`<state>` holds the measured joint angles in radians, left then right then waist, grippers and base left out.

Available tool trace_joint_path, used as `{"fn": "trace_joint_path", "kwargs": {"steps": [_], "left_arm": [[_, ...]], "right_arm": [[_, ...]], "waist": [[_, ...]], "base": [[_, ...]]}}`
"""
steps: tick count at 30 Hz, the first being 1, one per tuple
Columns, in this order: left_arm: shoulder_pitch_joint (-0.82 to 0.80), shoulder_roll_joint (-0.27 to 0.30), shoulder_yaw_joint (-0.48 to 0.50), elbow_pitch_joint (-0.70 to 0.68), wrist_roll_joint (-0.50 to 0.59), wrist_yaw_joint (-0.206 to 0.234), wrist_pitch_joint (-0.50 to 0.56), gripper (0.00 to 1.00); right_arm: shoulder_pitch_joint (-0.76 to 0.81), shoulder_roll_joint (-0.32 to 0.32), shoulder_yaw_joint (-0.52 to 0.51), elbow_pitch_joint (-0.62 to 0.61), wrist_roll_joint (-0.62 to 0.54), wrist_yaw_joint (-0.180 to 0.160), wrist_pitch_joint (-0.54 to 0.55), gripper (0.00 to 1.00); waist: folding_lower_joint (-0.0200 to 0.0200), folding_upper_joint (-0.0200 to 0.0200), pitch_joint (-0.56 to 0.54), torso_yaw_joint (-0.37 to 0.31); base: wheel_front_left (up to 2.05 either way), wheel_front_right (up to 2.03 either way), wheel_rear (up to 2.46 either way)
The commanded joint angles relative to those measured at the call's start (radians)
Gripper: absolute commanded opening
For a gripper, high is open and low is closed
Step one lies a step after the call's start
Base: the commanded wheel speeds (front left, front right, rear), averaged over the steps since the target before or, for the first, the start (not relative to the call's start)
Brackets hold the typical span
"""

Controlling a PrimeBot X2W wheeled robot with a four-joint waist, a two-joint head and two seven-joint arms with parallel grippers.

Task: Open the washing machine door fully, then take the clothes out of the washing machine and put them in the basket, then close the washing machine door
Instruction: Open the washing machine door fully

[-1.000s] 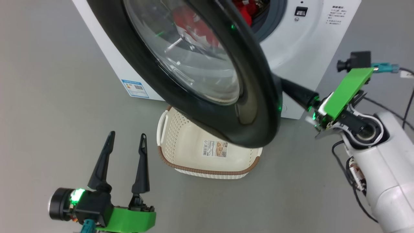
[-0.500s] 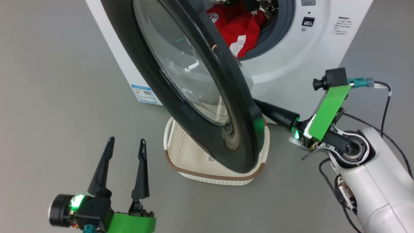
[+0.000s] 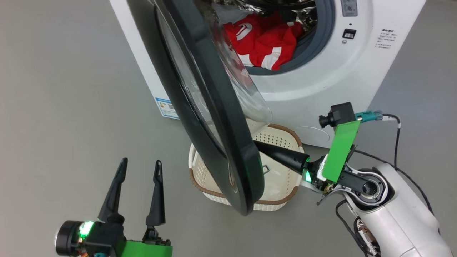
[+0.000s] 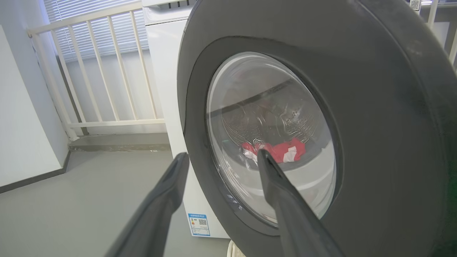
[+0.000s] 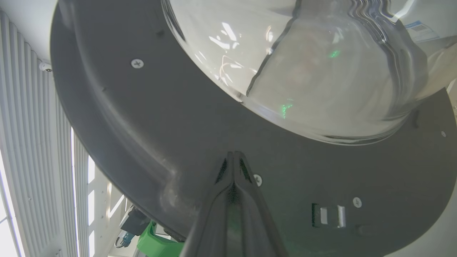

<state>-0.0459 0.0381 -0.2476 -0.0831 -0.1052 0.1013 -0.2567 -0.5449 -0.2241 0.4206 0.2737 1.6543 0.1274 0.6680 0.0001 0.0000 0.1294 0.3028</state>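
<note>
Head view shows the washing machine point(image 3: 321, 82) with its door point(image 3: 217, 117) swung partway, not yet fully open, so all 3 steps look unfinished. Below the door stands the basket point(image 3: 278, 138), no garment in its visible part; the clothes point(image 3: 264, 43) lie in the drum. The right gripper point(image 5: 234, 155), fingers pressed together on nothing, touches the door's inner face under the glass. The left gripper point(image 3: 140, 162), fingers spread, points at the outer face, apart.

No legible text — blue sticker point(image 3: 167, 108) and small print point(image 3: 385, 38) on the washing machine point(image 3: 314, 92) too tiny
</note>
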Motion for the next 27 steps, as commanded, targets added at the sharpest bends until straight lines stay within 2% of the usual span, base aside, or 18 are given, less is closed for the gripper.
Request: {"fn": "trace_joint_path", "kwargs": {"steps": [1,16,27], "left_arm": [[-0.012,0.012,0.033,-0.030,0.011,0.007,-0.005,1.00],[-0.003,0.012,0.028,-0.028,0.008,0.004,-0.005,1.00],[-0.001,0.012,0.025,-0.028,0.006,0.007,-0.005,1.00]], "right_arm": [[0.009,0.023,0.022,-0.030,0.010,0.003,0.006,0.00],[0.019,0.073,0.078,-0.018,0.062,0.003,0.011,0.00],[0.022,0.081,0.114,-0.019,0.084,0.003,0.000,0.00]], "waist": [[0.0000,0.0000,-0.004,0.007],[0.0000,0.0000,-0.011,0.067],[0.0000,0.0000,-0.013,0.073]], "base": [[0.00,0.00,0.00],[0.00,0.00,0.00],[0.00,0.00,0.00]]}}
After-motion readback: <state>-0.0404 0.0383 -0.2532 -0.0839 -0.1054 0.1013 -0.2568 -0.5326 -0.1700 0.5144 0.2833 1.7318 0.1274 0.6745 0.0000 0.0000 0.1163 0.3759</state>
